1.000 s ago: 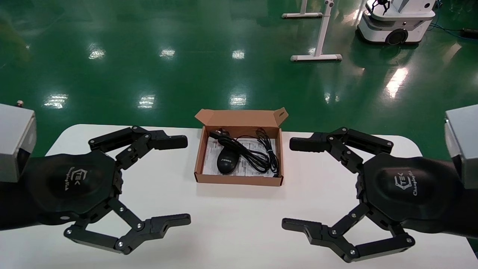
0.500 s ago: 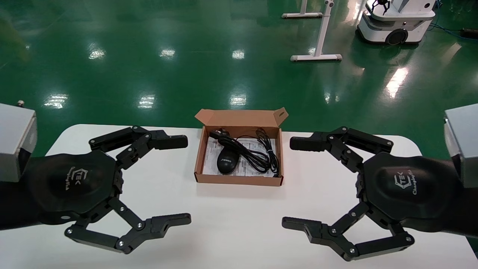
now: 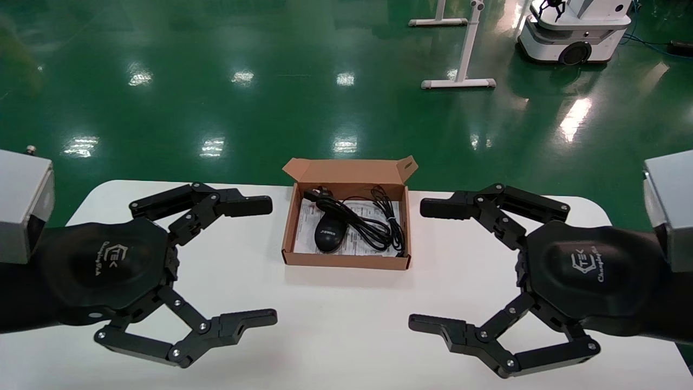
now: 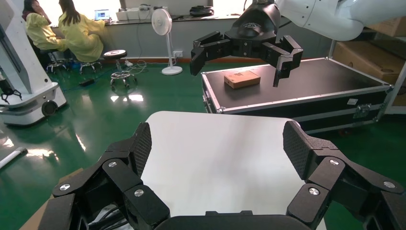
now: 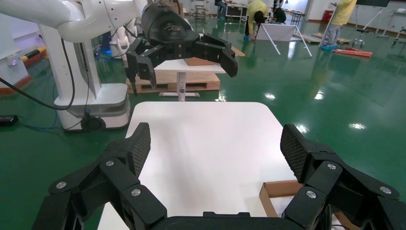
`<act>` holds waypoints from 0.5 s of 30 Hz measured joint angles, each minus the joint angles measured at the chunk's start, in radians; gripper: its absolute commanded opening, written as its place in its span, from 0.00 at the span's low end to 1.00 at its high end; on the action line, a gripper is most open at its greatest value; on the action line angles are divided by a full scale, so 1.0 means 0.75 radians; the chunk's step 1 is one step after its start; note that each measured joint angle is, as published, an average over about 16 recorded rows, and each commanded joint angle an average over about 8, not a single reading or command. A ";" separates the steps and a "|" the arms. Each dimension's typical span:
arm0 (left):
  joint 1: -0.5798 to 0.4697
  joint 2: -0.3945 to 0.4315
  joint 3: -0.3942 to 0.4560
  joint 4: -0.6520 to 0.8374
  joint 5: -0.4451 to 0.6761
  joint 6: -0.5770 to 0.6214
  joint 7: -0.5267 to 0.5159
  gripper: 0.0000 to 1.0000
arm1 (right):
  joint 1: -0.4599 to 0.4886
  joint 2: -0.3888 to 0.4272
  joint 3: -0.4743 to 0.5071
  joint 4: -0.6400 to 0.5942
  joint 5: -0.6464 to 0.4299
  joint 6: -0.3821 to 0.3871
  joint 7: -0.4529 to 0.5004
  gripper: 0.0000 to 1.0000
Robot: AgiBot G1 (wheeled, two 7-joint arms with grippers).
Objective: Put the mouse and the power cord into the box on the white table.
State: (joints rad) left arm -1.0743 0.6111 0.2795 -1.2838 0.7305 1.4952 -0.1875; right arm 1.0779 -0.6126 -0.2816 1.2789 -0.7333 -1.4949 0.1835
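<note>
The brown cardboard box [image 3: 346, 261] stands open at the middle of the white table [image 3: 346, 330], its flap lid raised at the far side. The black mouse [image 3: 329, 237] lies inside it on the printed sheet. Across it lies the thick black power cord [image 3: 346, 218], its plug at the box's far left corner. My left gripper [image 3: 269, 261] hovers open to the left of the box, nothing between its fingers [image 4: 143, 143]. To the right of the box my right gripper [image 3: 418, 266] hovers open and empty, and a corner of the box [image 5: 277, 189] shows in the right wrist view.
Green floor lies beyond the table's far edge. A white stand [image 3: 460, 81] and another robot's base [image 3: 574, 38] are far back right. Off the table's right end, in the left wrist view, stands a black case [image 4: 297, 91].
</note>
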 measured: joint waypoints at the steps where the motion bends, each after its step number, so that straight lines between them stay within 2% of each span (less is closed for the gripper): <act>1: 0.000 0.000 0.000 0.000 0.000 0.000 0.000 1.00 | 0.000 0.000 0.000 0.000 0.000 0.000 0.000 1.00; 15: 0.000 0.000 0.000 0.000 0.000 0.000 0.000 1.00 | 0.000 0.000 0.000 -0.001 0.000 0.000 0.000 1.00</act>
State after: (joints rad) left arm -1.0744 0.6111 0.2796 -1.2837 0.7306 1.4952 -0.1875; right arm 1.0782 -0.6126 -0.2816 1.2783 -0.7335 -1.4950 0.1833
